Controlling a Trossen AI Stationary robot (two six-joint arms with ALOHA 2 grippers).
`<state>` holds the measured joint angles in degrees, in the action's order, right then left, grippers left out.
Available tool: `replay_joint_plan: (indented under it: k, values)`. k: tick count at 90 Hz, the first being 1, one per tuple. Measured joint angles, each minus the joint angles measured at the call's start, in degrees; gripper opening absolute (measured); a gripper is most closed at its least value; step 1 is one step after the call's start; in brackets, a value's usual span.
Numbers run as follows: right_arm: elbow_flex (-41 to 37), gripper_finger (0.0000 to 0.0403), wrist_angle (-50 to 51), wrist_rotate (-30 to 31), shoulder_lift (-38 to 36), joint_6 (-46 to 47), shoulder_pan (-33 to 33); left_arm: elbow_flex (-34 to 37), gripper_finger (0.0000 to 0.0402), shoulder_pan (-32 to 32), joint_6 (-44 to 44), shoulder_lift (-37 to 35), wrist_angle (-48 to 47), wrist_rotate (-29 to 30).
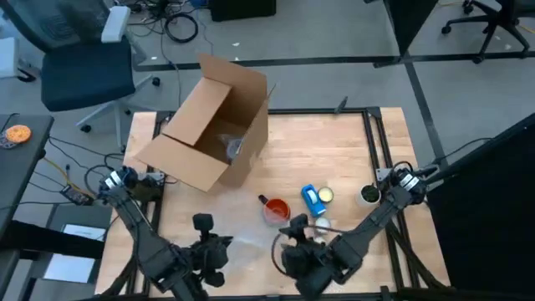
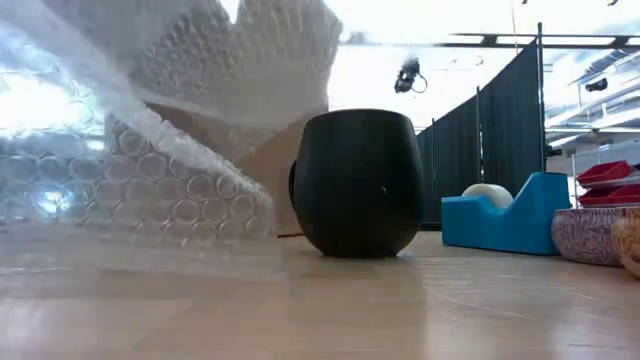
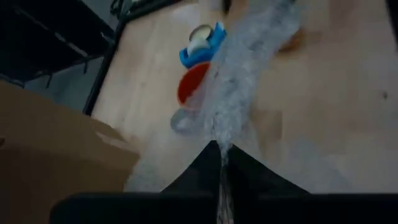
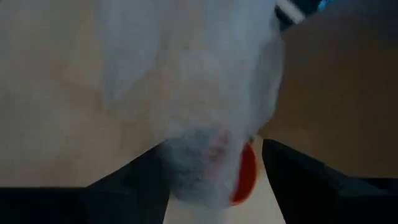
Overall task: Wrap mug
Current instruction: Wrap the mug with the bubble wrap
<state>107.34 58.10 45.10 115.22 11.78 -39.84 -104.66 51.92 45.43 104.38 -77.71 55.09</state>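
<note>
The mug (image 1: 276, 209) is black outside and red-orange inside, and stands upright on its base near the table's middle; its black outside shows in the low view (image 2: 358, 185). Clear bubble wrap (image 1: 249, 238) lies beside it toward the near edge. Part of the bubble wrap (image 2: 170, 120) is raised off the table. My left gripper (image 1: 213, 249) is shut on the wrap at the near edge. My right gripper (image 1: 294, 242) is close to the mug's near side, with a bunch of wrap between its fingers. My left gripper pinches an edge of the bubble wrap (image 3: 221, 146) between its two fingers. From there the sheet runs off as a raised ridge toward the mug (image 3: 191, 84). One layer or several, I cannot tell. My right gripper is open, with a bunched part of the bubble wrap (image 4: 199, 165) loose between its two fingers, which stand well apart around the bunch. The mug's red rim (image 4: 247, 177) shows right beside the bunch, between it and one finger. Whether that finger touches the mug, I cannot tell.
An open cardboard box (image 1: 209, 125) stands upright at the far left of the table. A blue tape dispenser (image 1: 312, 199) sits just right of the mug. A small round container (image 1: 368, 195) stands near the right edge. A patterned bowl (image 2: 590, 235) shows at the low view's right.
</note>
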Motion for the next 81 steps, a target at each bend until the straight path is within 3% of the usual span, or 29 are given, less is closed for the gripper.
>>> replay_joint_plan:
  k: [11,21,30,38,43,58,81]
  values:
    - [-0.54,0.021,-1.39,-2.41,0.0,-0.23,1.84,-1.56,0.0,0.69,-1.66,0.0,0.12,1.04]
    - [-0.55,0.0182,-1.43,2.32,0.0,-2.13,2.84,-1.99,0.0,0.81,-4.16,0.0,0.44,1.0]
    - [0.36,0.012,-1.51,6.86,0.0,-6.57,2.96,-1.99,0.0,0.85,-4.83,0.0,-0.17,0.94]
    - [1.95,0.004,-2.13,8.72,0.0,-9.77,2.76,-1.99,0.0,0.59,-4.94,0.0,-0.52,0.99]
    - [2.95,0.0014,-2.15,9.8,0.0,-12.1,2.59,-1.99,0.0,0.34,-5.72,0.0,-0.45,1.1]
    - [6.8,0.0002,-1.43,19.48,0.0,-19.56,1.29,-2.14,0.0016,-0.11,-9.79,0.0,0.72,1.29]
    - [16.27,0.0,-1.33,35.37,0.0,-35.58,-0.19,-10.6,0.0103,-0.05,-14.03,0.0,1.16,1.19]
